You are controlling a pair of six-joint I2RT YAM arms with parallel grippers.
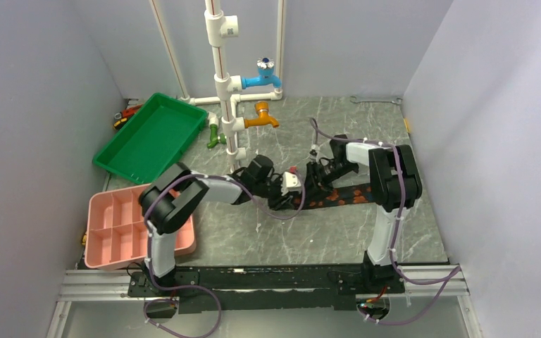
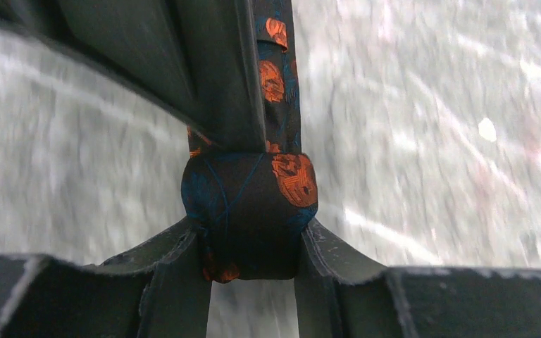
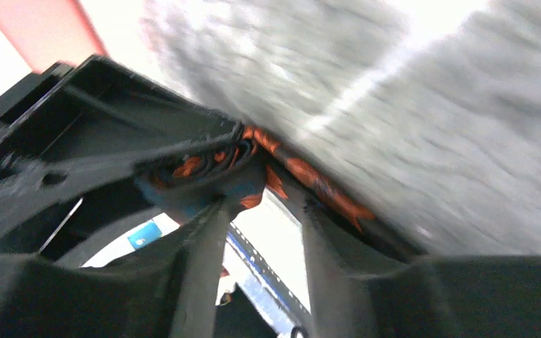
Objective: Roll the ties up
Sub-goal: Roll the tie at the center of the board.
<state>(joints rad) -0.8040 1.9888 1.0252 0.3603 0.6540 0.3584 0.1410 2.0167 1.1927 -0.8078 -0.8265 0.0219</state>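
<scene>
Black fabric dotted orange, the tie (image 1: pixel 345 197) lay flat along the tabletop (image 1: pixel 289 239), its rolled end pinched from both sides by my left hand (image 2: pixel 250 243). My right hand (image 3: pixel 260 201) stood parted at the coil. I judged it best to grip lightly, hold the coil square to the strip, and turn without letting layers slip.

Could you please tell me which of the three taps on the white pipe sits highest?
The blue tap, topmost on the white pipe; the orange tap sits below it, and the green tap is lowest, on the opposite side.
</scene>
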